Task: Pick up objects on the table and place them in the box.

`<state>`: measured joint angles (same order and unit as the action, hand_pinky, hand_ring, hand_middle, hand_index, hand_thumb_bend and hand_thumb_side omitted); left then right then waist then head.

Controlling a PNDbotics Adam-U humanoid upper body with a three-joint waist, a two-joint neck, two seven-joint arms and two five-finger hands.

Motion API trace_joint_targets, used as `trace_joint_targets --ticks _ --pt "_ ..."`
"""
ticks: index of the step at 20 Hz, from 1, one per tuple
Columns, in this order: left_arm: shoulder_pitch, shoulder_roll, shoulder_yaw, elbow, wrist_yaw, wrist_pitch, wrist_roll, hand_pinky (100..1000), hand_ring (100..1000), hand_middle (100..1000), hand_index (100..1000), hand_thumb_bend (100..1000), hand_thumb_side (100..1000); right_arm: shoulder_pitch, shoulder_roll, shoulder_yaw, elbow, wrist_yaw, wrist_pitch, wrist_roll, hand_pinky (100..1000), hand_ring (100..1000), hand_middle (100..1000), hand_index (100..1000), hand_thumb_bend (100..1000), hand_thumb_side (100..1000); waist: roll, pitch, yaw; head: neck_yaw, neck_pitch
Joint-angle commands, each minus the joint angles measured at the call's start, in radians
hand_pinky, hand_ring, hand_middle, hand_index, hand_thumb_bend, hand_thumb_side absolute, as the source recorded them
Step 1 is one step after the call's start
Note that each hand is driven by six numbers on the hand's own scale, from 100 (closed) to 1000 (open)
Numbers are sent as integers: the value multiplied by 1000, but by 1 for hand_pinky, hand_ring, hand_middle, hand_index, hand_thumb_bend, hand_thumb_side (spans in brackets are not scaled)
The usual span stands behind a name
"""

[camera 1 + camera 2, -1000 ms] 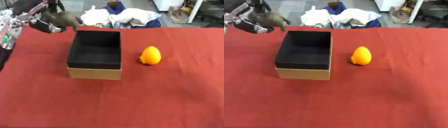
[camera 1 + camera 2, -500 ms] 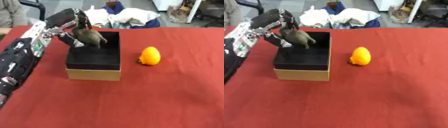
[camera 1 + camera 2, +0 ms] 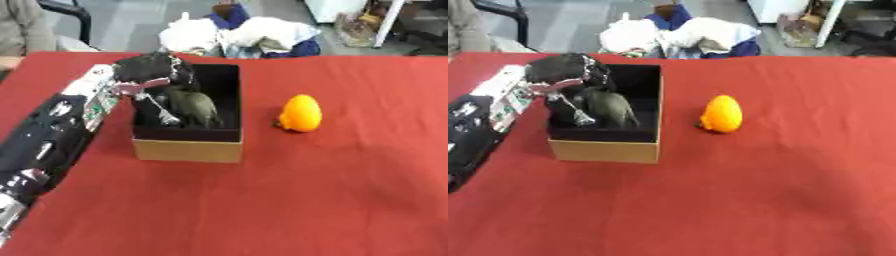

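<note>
No legible writing that I can read. My left hand [image 3: 150, 72] reaches into the black-lined box [image 3: 187, 149] near the table's [image 3: 306, 200] left edge, fingers curled round a dark olive object [image 3: 194, 106]. Orange object [image 3: 300, 113] just right of the box. Red cloth surface; bundled fabric [image 3: 236, 36] beyond the far edge.

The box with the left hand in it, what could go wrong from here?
1. The left hand holds the dark greenish object inside the box; lifting out, its fingers could catch the box wall and drag or tip it.
2. The orange object lies on the red table beside the box; a shifted box could knock it rolling.
</note>
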<state>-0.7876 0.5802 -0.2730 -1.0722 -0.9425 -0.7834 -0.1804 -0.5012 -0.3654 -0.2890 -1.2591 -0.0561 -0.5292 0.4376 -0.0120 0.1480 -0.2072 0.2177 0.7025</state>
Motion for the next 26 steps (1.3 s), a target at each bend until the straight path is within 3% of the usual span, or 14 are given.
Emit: trace_joint_targets --ticks 1,4,7,10,15,18,21,24,26 --pt "-13 36 20 -12 -9 -11 -52 670 594 627 786 376 745 -15 -25 -4 -17 -6 -3 1 802 694 696 838 100 566 -3 -14 4 -2 -5" --pt "-4 58 30 -33 9 -3 -49 696 635 687 815 479 995 -18 -32 -3 -11 -4 -6 3 803 695 696 838 100 551 -5 -17 12 -8 -6" --pt "5 90 45 -68 63 7 -30 725 664 720 825 533 1000 -31 -49 5 2 2 -14 10 802 696 699 841 100 509 -7 -25 24 -19 2" --pt "12 125 64 -120 154 37 -7 731 653 720 823 479 1000 -66 -80 22 33 17 -34 25 802 701 706 846 100 438 -9 -34 39 -26 4" --pt "65 184 95 -253 467 107 -2 703 586 674 804 376 829 -185 -159 95 167 54 -112 66 800 709 718 853 100 377 -15 -46 69 -44 10" --pt "122 212 133 -371 690 198 -38 690 554 647 793 287 768 -277 -199 154 297 87 -188 106 799 719 732 859 100 367 -18 -52 93 -58 14" --pt "192 222 185 -492 881 302 -73 682 538 631 786 252 724 -376 -205 201 435 148 -274 150 801 730 749 869 100 382 -22 -58 119 -72 16" --pt "260 224 231 -595 986 377 -80 679 532 625 784 225 719 -456 -187 229 558 240 -349 183 799 741 762 873 100 410 -25 -63 144 -85 20" --pt "302 217 252 -646 1026 411 -80 677 527 622 783 202 738 -495 -166 237 625 315 -371 190 799 747 770 876 100 459 -27 -66 164 -95 19"
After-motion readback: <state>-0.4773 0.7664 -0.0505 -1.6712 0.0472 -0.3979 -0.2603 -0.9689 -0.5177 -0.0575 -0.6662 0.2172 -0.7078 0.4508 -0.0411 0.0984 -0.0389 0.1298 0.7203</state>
